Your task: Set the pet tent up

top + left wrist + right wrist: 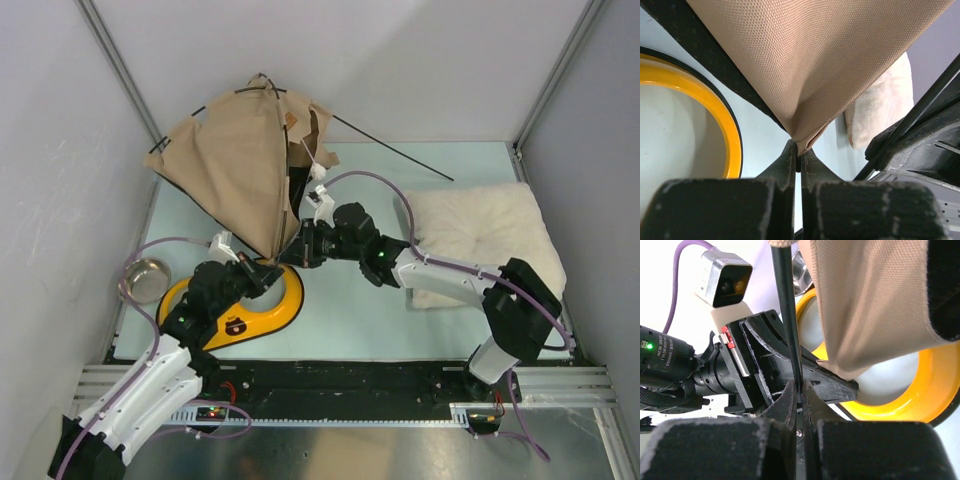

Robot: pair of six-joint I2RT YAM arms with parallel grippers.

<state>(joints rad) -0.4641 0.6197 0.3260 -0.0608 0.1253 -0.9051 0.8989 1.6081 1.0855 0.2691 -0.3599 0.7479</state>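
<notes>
The pet tent (240, 165) leans half-raised, its lowest tan corner pulled down into the left gripper (797, 158). The jaws are clamped on that tip, likely to anchor it. Just beside, the right gripper (801, 391) is pinched narrow on the thin black pole (786, 315) rising from its jaws — probably to seat it at that corner. The yellow feeder (292, 300) lies beneath both.

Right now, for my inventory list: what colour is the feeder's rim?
Yellow, edged in black; the feeder shows best in the top external view.
</notes>
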